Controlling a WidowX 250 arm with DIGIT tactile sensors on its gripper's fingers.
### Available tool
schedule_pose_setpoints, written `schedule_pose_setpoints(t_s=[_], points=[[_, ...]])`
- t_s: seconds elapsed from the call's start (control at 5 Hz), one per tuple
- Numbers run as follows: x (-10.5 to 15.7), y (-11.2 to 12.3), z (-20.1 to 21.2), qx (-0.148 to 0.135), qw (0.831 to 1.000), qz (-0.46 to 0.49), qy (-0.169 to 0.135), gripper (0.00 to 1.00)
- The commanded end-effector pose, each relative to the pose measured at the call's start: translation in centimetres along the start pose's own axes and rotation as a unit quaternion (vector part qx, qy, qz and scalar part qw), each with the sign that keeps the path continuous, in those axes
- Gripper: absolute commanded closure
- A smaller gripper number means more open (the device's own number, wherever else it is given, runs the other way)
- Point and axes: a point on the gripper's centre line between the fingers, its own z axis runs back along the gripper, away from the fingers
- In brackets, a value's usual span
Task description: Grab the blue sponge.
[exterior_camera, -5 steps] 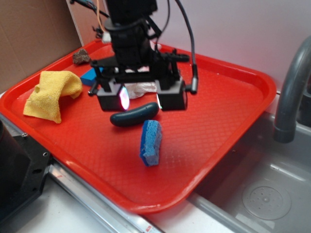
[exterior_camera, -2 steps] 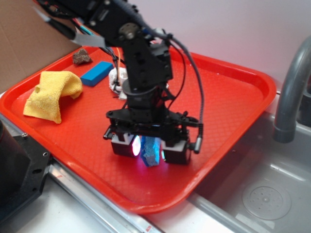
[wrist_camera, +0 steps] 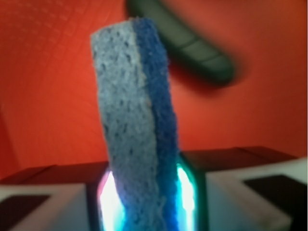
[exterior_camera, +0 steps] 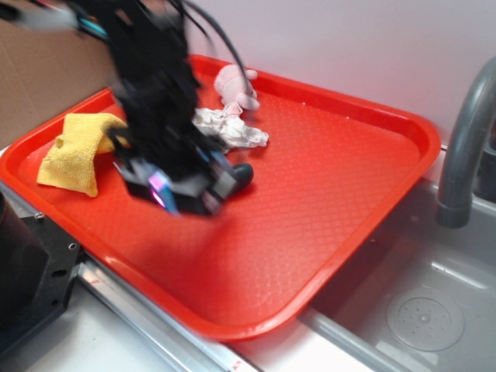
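The black gripper [exterior_camera: 186,186], blurred in the exterior view, is closed on the porous rectangular blue sponge [wrist_camera: 137,130], apparently lifted above the red plastic tray [exterior_camera: 349,186].

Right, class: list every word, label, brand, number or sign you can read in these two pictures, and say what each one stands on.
None can be read.
The blue sponge, held in the claw, is plain.
The red tray, yellow cloth and dark pickle-shaped thing bear no print.
The claw is motion-blurred in the exterior view, so any marking there cannot be told.
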Motion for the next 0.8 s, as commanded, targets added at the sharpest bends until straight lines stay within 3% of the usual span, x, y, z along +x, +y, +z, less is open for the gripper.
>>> schedule_pose_setpoints(t_s=[0.0,0.2,0.6], points=[[1.0,6.4,12.5,0.106,0.991,-0.076,-0.022,1.0],[1.5,6.4,15.2,0.123,0.989,-0.068,-0.033,1.0],[2.2,5.6,15.9,0.136,0.988,-0.064,-0.042,1.0]])
